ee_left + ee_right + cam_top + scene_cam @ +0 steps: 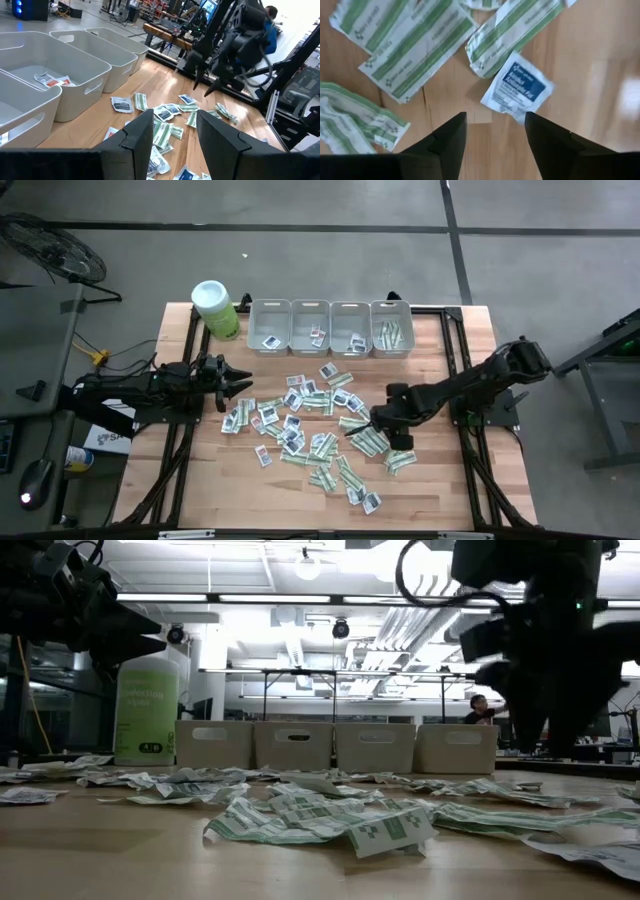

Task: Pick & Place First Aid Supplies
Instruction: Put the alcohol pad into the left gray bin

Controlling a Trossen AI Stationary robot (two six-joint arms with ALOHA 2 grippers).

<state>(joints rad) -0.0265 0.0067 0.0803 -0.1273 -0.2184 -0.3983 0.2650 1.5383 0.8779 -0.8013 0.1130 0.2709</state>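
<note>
green-striped strips, blue-printed white square packet

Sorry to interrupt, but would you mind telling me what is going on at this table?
Two dark robot arms are sorting small flat paper packets scattered across the wooden table into four grey plastic bins. The right gripper hangs open and empty over the pile, just above a white square packet with a blue print. The left gripper waits open near the table's left side.

Bright ceiling glare; near packets blurred.
</note>
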